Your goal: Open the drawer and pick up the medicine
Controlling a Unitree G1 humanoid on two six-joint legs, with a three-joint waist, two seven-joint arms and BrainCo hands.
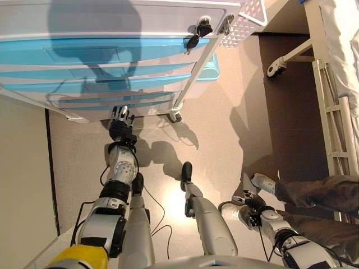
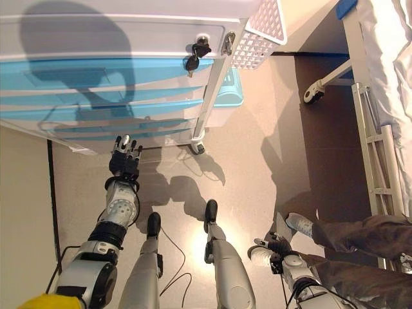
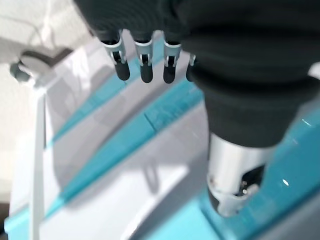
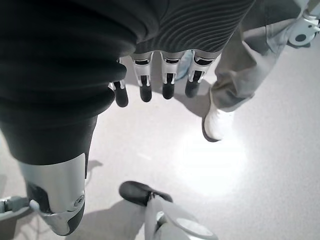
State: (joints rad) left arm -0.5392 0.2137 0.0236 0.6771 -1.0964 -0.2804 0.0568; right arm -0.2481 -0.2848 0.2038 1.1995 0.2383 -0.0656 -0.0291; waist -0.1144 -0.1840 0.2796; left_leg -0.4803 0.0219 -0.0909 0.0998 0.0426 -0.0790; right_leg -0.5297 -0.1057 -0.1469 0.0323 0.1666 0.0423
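A white cart with blue drawers point(image 1: 84, 53) stands in front of me, and all its drawers are closed. No medicine shows in any view. My left hand point(image 1: 122, 124) is raised just in front of the lowest drawers, apart from them. Its fingers point(image 3: 145, 65) are straight and hold nothing, with the blue drawer fronts point(image 3: 165, 112) past them. My right hand point(image 1: 252, 202) hangs low at my right side. Its fingers point(image 4: 145, 85) are relaxed and empty over the floor.
Keys point(image 1: 197, 32) hang from a lock at the cart's top right corner, next to a white perforated basket point(image 1: 244, 19). The cart's caster point(image 1: 175, 116) is near my left hand. A bed frame point(image 1: 331, 112) with a wheel point(image 1: 276, 68) stands at the right. A person's legs point(image 1: 314, 190) and white shoe point(image 1: 261, 180) are close to my right hand.
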